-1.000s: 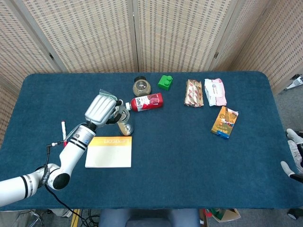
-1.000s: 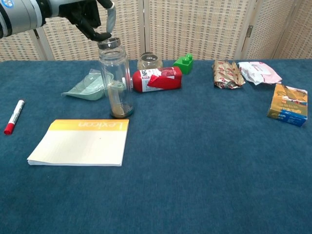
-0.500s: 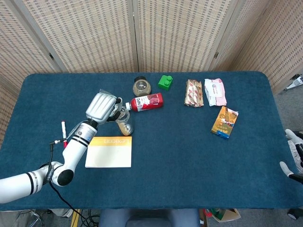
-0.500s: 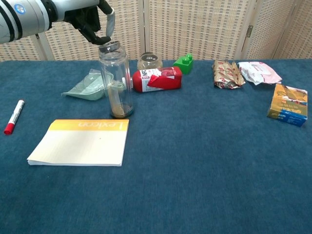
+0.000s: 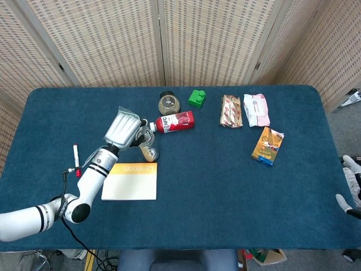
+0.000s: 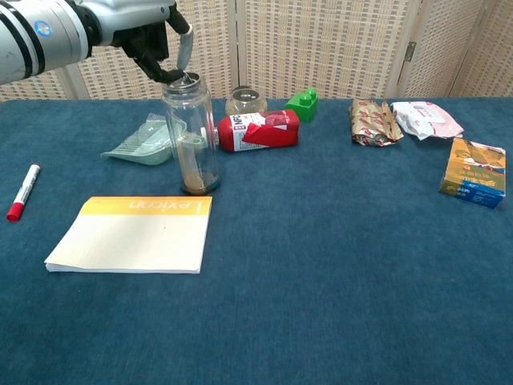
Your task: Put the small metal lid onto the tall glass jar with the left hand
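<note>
The tall glass jar (image 6: 192,136) stands upright on the blue table (image 6: 337,265), left of centre, with a little brown residue at its bottom. My left hand (image 6: 152,40) hangs over its mouth and pinches the small metal lid (image 6: 189,79), which lies slightly tilted on the rim. In the head view the jar's round top shows between the left hand's fingers, with the lower jar (image 5: 149,151) below it. A small part of my right hand (image 5: 350,186) shows off the table's right edge, too little to tell its state.
A yellow notepad (image 6: 132,233) lies in front of the jar and a red marker (image 6: 22,192) is at far left. Behind the jar are a pale green bag (image 6: 144,143), a red bottle on its side (image 6: 258,131), a short jar (image 6: 246,100) and a green block (image 6: 302,104). Snack packs (image 6: 375,122) lie at right.
My left hand has shifted slightly right and down over the jar. The lid has moved with it to sit more fully on the mouth. The jar has not moved.
</note>
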Action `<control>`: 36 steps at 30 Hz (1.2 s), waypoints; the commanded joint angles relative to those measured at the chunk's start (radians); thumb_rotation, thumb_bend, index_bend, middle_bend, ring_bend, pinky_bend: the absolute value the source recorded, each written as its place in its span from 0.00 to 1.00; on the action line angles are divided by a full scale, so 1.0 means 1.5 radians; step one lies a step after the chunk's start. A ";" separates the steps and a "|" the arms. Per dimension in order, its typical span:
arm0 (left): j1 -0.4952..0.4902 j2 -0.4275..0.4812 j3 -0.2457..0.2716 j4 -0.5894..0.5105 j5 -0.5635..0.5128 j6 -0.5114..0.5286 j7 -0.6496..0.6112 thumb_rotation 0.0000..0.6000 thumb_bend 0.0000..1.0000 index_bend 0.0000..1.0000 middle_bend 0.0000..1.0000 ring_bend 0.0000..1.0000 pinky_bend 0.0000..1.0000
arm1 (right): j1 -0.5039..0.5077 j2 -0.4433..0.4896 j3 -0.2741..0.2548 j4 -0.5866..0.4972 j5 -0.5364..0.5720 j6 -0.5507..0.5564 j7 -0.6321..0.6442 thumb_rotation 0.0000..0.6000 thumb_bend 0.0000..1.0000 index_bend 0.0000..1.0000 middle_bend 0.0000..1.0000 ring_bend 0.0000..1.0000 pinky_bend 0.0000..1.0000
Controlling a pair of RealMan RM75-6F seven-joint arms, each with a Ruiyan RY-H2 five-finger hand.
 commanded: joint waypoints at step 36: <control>0.005 0.023 0.007 -0.060 -0.020 0.037 0.009 1.00 0.42 0.43 1.00 1.00 1.00 | -0.001 -0.005 0.003 0.011 0.002 0.001 0.010 1.00 0.30 0.02 0.20 0.08 0.23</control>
